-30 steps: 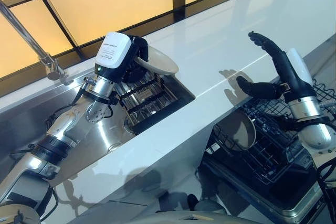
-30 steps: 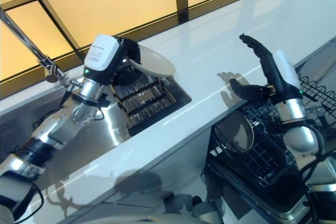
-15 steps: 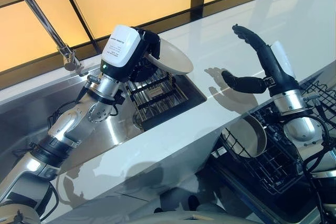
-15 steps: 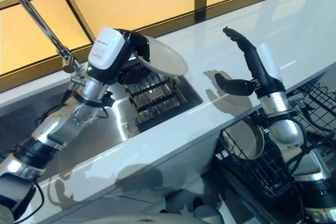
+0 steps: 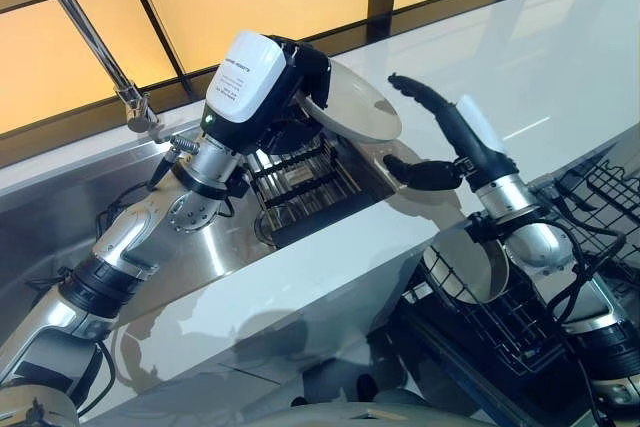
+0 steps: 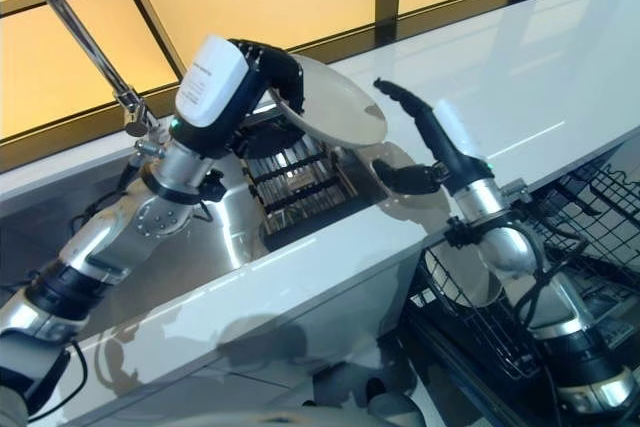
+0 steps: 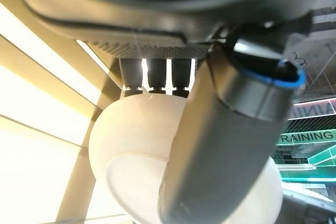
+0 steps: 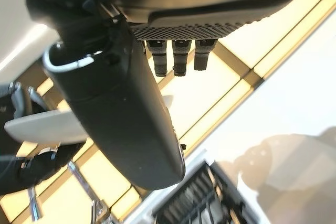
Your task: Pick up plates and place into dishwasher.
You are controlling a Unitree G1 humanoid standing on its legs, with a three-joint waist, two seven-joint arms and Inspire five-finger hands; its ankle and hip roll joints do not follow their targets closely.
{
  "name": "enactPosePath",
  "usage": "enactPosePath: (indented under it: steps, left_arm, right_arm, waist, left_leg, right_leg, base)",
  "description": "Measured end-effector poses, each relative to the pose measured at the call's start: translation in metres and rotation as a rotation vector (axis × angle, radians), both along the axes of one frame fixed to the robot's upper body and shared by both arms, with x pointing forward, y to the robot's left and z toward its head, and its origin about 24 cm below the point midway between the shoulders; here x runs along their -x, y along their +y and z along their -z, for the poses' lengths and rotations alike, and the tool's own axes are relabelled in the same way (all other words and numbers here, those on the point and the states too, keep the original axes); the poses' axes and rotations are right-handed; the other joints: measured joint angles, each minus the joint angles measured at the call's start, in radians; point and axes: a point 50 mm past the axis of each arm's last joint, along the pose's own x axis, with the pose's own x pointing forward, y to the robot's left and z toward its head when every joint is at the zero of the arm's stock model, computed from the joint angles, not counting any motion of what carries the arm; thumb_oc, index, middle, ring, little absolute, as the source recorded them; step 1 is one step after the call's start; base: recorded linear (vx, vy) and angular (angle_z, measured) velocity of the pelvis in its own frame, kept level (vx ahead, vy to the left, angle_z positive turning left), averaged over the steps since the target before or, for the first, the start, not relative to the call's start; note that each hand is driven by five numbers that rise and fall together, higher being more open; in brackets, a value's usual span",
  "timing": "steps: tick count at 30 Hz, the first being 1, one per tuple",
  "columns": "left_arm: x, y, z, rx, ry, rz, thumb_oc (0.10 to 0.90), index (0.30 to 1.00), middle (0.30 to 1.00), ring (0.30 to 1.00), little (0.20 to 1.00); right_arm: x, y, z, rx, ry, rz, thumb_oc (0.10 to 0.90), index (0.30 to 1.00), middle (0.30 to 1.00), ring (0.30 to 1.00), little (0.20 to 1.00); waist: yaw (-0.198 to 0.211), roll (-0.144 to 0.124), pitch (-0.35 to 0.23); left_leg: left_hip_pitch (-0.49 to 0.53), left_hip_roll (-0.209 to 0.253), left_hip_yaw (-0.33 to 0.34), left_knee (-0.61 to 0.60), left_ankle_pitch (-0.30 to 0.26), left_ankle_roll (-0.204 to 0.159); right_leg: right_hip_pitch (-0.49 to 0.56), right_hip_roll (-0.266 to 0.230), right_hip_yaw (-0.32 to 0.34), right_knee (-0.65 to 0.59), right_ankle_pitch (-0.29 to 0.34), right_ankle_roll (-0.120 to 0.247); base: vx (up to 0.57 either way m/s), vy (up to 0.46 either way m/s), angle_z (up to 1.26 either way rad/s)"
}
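Note:
My left hand (image 5: 285,82) is shut on a white plate (image 5: 355,107), holding it tilted in the air above the sink rack (image 5: 300,182). In the left wrist view the plate (image 7: 126,156) sits pinched between the thumb (image 7: 226,145) and the fingers (image 7: 157,77). My right hand (image 5: 445,142) is open just right of the plate's rim, fingers above and thumb below, apart from it. Its wrist view shows the plate (image 8: 47,127) edge-on beyond the thumb (image 8: 121,124). Another white plate (image 5: 465,262) stands in the dishwasher basket (image 5: 520,297) at the lower right.
A steel sink (image 5: 200,257) with a tall tap (image 5: 90,47) lies at the left, with the dark rack in its right end. A glossy white counter (image 5: 540,57) runs across to the far right. The black wire dishwasher basket stands below the counter's front edge.
My left hand has carried the plate up and to the right, away from the sink rack. My right hand has swung left toward the plate, staying open.

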Motion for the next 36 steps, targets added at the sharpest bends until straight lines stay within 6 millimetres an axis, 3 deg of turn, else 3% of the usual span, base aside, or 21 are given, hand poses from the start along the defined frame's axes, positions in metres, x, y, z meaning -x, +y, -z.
enactPosePath:
  steps: [15, 17, 25, 36]
  left_arm:
    - [-0.001, -0.006, 0.001, 0.069, 0.070, 0.048, 0.100, 0.300, 0.300, 0.300, 0.200]
    - [-0.001, -0.009, 0.002, 0.083, 0.078, 0.058, 0.100, 0.300, 0.300, 0.300, 0.200]
    - [-0.003, -0.016, 0.004, 0.128, 0.129, 0.087, 0.100, 0.300, 0.300, 0.300, 0.200]
    - [-0.006, -0.016, 0.000, 0.173, 0.167, 0.099, 0.100, 0.300, 0.300, 0.300, 0.200]
  right_arm:
    - [-0.005, 0.011, -0.002, 0.030, -0.070, 0.024, 0.800, 0.900, 0.900, 0.900, 0.900]
    - [-0.005, 0.013, -0.002, 0.013, -0.096, 0.037, 0.119, 0.316, 0.316, 0.316, 0.219]
    - [-0.008, 0.020, -0.013, 0.005, -0.220, 0.070, 0.100, 0.300, 0.300, 0.300, 0.200]
    - [-0.005, 0.024, -0.013, 0.044, -0.281, 0.060, 0.100, 0.300, 0.300, 0.300, 0.200]
  waist:
    - [0.023, -0.011, -0.008]
    - [0.023, -0.014, -0.011]
    - [0.024, -0.015, -0.012]
    - [0.026, -0.015, -0.012]
  left_leg:
    - [0.000, 0.000, -0.002, 0.001, 0.000, 0.000]
    - [0.000, 0.000, -0.002, 0.000, 0.000, 0.000]
    - [-0.001, 0.000, -0.005, 0.001, 0.002, -0.001]
    - [-0.002, 0.000, -0.016, 0.000, 0.006, -0.001]
  right_leg:
    - [0.000, 0.000, -0.001, 0.000, 0.000, 0.000]
    - [0.000, 0.000, -0.001, 0.000, 0.000, 0.000]
    - [0.001, 0.000, -0.002, 0.000, 0.000, 0.000]
    - [0.003, 0.000, -0.017, 0.000, 0.000, 0.000]
  base:
    - [0.00, 0.000, 0.00]
    - [0.00, 0.000, 0.00]
    - [0.00, 0.000, 0.00]
    - [0.00, 0.000, 0.02]
